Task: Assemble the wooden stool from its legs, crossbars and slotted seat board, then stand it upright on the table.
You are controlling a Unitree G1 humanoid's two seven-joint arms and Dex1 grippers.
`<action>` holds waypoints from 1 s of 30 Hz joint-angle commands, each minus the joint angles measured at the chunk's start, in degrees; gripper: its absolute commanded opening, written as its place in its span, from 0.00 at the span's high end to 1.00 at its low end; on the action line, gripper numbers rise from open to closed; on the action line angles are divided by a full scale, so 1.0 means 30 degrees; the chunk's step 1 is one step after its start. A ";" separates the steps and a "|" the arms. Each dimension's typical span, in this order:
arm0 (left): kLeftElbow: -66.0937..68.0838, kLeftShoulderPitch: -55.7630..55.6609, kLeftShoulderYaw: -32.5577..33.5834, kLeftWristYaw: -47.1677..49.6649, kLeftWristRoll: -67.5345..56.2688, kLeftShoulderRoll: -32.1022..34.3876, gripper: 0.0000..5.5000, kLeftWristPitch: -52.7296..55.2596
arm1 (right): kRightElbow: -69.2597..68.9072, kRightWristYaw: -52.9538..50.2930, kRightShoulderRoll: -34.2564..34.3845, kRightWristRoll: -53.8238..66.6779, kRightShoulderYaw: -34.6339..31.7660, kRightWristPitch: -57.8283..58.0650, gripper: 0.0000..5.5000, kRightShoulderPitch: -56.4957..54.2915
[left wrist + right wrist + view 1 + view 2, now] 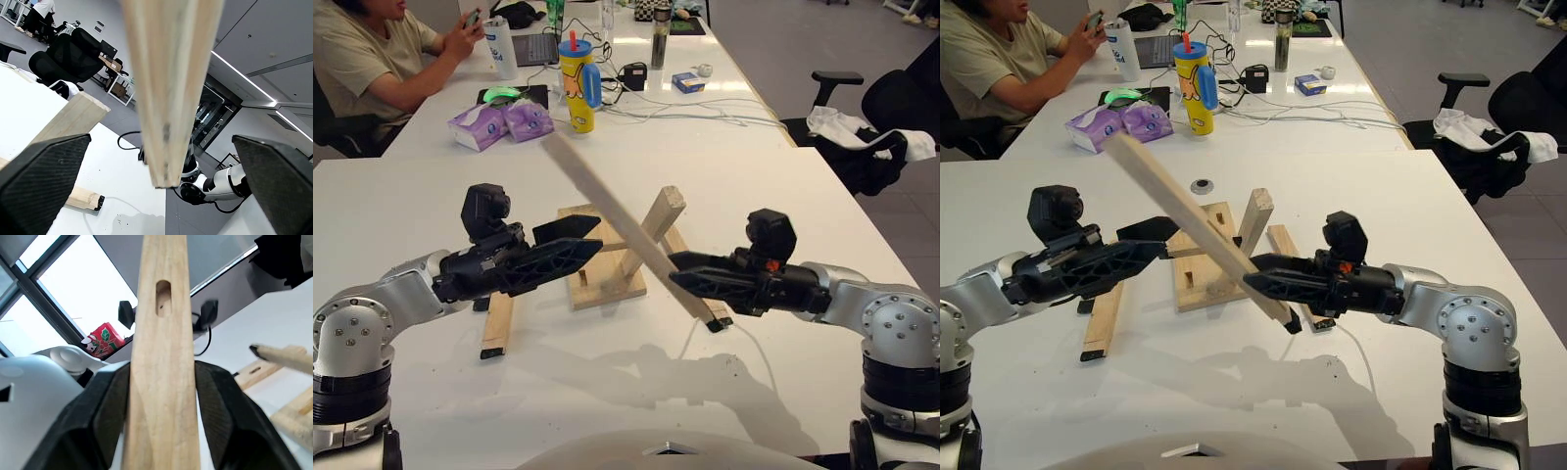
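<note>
Our right hand (685, 272) is clamped on the low end of a long leg (597, 191) that slants up toward ten o'clock. Our left hand (597, 235) is open near it, holding nothing. The seat board (592, 289) lies on the desk (783, 196) between the hands. We should hold tight and ease the leg's end slowly into a free slot.

No word or number can be read anywhere: the print on the tissue packs (499, 124), the yellow cup (576, 93) and the small blue box (687, 82) on the far desk (656, 135) is perhaps lettering, but too small to tell.
</note>
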 commanded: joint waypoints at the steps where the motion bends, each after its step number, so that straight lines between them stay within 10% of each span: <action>1: 0.0482 -0.1107 0.0233 0.0355 -0.0870 0.0187 0.02 0.0013 | -0.0208 0.1007 -0.0577 -0.0761 0.0634 -0.0475 0.63 0.0388; 10: 0.0880 -0.1567 -0.0159 0.0311 -0.1193 0.0454 0.02 0.0619 | -0.0805 0.1620 -0.1130 -0.1710 0.0874 -0.1373 0.63 0.1277; 30: 0.1015 -0.1986 -0.0506 -0.1674 0.0410 0.1171 0.61 0.2082 | -0.0854 0.2977 -0.1839 -0.2987 0.1801 -0.2485 0.63 0.1382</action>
